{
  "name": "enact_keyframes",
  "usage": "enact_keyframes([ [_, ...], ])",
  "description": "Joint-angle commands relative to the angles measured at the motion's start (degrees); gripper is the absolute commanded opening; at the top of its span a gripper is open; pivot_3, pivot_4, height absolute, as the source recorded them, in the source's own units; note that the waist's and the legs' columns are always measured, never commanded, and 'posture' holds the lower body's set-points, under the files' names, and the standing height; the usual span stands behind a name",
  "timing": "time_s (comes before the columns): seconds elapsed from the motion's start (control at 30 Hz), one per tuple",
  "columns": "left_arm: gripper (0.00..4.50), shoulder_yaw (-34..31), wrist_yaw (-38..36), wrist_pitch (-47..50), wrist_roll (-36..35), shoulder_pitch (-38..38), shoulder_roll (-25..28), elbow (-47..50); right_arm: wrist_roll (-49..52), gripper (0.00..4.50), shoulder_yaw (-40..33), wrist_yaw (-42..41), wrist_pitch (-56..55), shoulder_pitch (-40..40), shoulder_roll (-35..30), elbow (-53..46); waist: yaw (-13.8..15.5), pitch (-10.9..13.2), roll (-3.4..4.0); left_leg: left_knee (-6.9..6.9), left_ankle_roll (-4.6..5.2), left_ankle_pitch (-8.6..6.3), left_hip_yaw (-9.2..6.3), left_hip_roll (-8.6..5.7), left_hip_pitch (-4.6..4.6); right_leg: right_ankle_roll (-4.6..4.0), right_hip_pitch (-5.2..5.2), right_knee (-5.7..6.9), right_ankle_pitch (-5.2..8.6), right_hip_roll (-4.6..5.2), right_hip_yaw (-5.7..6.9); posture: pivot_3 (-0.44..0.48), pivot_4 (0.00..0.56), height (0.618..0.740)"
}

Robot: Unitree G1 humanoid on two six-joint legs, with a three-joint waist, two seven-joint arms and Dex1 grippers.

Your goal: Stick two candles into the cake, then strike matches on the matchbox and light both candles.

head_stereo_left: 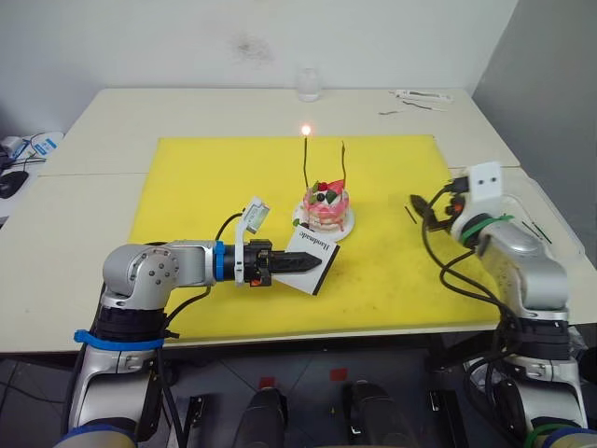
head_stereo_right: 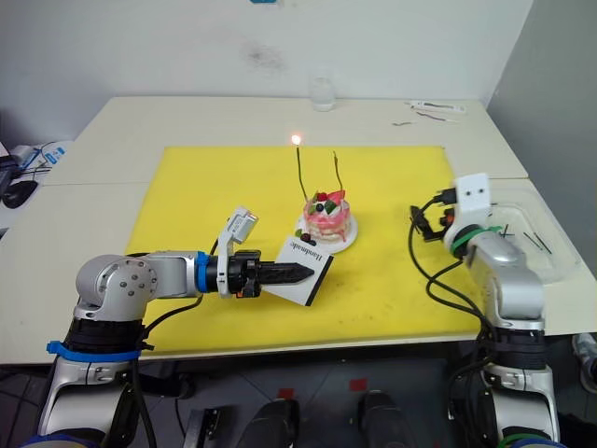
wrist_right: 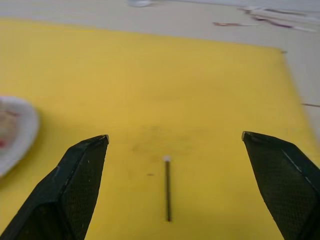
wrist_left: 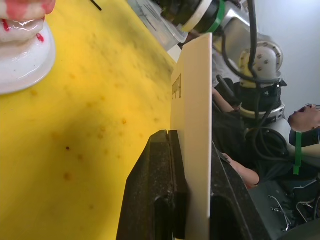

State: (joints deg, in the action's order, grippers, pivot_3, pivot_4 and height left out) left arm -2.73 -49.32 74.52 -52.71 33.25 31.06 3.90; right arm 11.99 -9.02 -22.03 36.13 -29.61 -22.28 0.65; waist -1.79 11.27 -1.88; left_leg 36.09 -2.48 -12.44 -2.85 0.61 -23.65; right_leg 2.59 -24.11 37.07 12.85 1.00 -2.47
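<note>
Cake (head_stereo_left: 326,206) on its small white plate (head_stereo_right: 341,245) sits about mid yellow mat (head_stereo_left: 205,177), on the table (head_stereo_left: 103,121). Two candles stuck in the top: greenish candle (head_stereo_left: 306,161) at the cake's 11 o'clock side, lit, small flame at its tip; tan candle (head_stereo_left: 343,161) at the 1 o'clock side, no flame seen.

Left gripper (head_stereo_left: 300,263) jaws closed on the matchbox (head_stereo_left: 312,259), clamped on the box's near lower edge. Box is held tilted, "Handmade" lettering facing up, at roughly 7 o'clock of the cake, just beside the plate; touching it or not, can't tell. Left wrist view shows the box edge-on between the black fingers (wrist_left: 160,200).

Right gripper (wrist_right: 175,145) jaws wide open, holding nothing, low over the mat at 3 o'clock of the cake, well apart from it. One short dark match (wrist_right: 167,190) with a pale head lies flat on the mat between the open fingertips.

Clear glass (head_stereo_left: 309,84) at 12 o'clock, far table edge.
</note>
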Motion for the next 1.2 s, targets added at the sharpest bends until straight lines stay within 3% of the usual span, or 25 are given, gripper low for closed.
enact_keyframes([
  [0.03,0.48,-1.35,0.06,-0.30,-1.22,0.90,-0.16,1.04,-0.07,4.13,-0.06,-1.31,-5.17,-1.26,-0.48,3.30,0.07,0.00,0.00,0.00,0.00,0.00,-0.01,0.00,0.00,0.00,0.00,0.00,0.00,0.00,0.01,0.000,0.150,0.740],
  [0.1,0.48,-1.36,0.10,-0.30,-1.25,0.76,-0.02,1.15,0.24,3.64,0.31,-1.66,-5.69,-1.86,-0.14,6.08,-0.06,0.00,0.00,0.00,0.00,0.00,0.00,-0.01,0.00,0.00,0.00,0.00,0.00,0.00,0.00,0.000,0.150,0.740],
  [0.77,0.48,-0.92,-0.50,-0.12,-1.35,0.80,0.76,1.43,-2.67,3.64,2.74,-0.86,-15.00,-6.70,2.51,23.66,-0.19,0.00,0.00,0.00,-0.01,0.00,0.00,0.02,0.05,-0.01,0.02,0.05,-0.01,-0.02,-0.02,0.000,0.150,0.740],
  [0.87,0.48,-0.96,-0.61,-0.19,-1.30,0.52,0.96,1.54,-3.16,3.03,3.20,-0.45,-14.07,-5.68,2.46,22.92,-0.19,0.00,0.00,0.01,-0.01,0.00,0.00,0.02,0.09,-0.01,0.04,0.07,-0.01,-0.02,-0.02,0.000,0.150,0.740],
  [1.13,0.48,-0.98,-0.52,-0.36,-1.20,0.56,0.87,1.39,-2.48,0.16,2.42,0.28,-13.72,-4.35,3.21,21.80,-0.20,-0.01,0.01,0.01,-0.01,0.01,0.00,0.02,0.18,-0.01,0.11,0.09,-0.01,-0.02,-0.03,0.000,0.150,0.740],
  [1.2,0.48,-0.89,-0.62,-0.47,-1.11,0.63,0.89,1.30,-2.26,0.03,2.52,-0.28,-13.95,-3.97,3.25,21.18,-0.20,-0.01,0.01,0.01,-0.01,0.01,0.00,0.02,0.18,-0.01,0.11,0.10,-0.01,-0.02,-0.02,0.000,0.150,0.740],
])
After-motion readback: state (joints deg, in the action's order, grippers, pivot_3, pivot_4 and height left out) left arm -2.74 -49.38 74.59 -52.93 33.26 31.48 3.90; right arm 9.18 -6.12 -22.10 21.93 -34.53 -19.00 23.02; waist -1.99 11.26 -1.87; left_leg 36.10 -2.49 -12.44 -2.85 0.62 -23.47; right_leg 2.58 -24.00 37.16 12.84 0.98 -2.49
